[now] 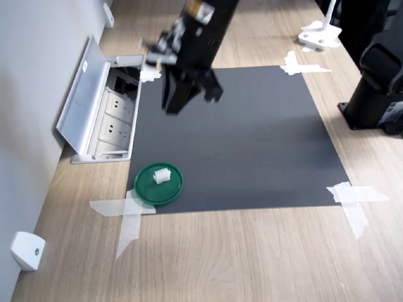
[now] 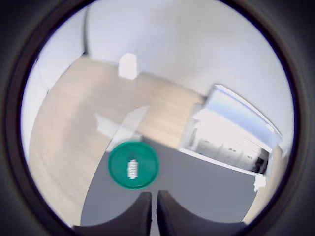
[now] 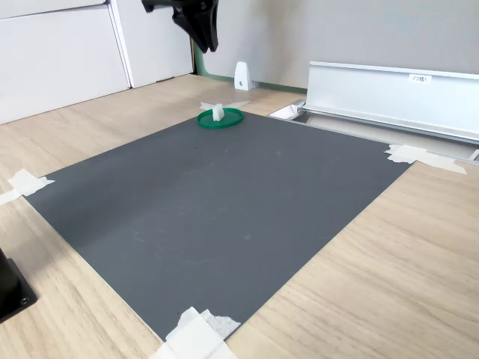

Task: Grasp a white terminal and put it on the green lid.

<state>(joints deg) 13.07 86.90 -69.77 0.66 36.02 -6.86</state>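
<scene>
The green lid [image 1: 143,189] [image 2: 117,162] [image 3: 233,120] lies on a corner of the dark mat, at the lower left in the first exterior view. The white terminal [image 1: 162,176] [image 2: 132,168] [image 3: 218,113] rests on it, near its middle. My gripper [image 1: 173,107] [image 2: 154,200] [image 3: 210,41] hangs in the air well above the mat, back from the lid and apart from it. Its two dark fingers stand almost together with nothing between them. The arm blurs in the first exterior view.
The dark mat [image 1: 252,145] is taped at its corners. An open floor socket box [image 1: 107,119] with a raised flap borders the mat beside the lid. A white wedge piece [image 1: 28,250] stands at the wall. The black arm base [image 1: 378,94] and a white bracket [image 1: 318,38] stand beyond the mat.
</scene>
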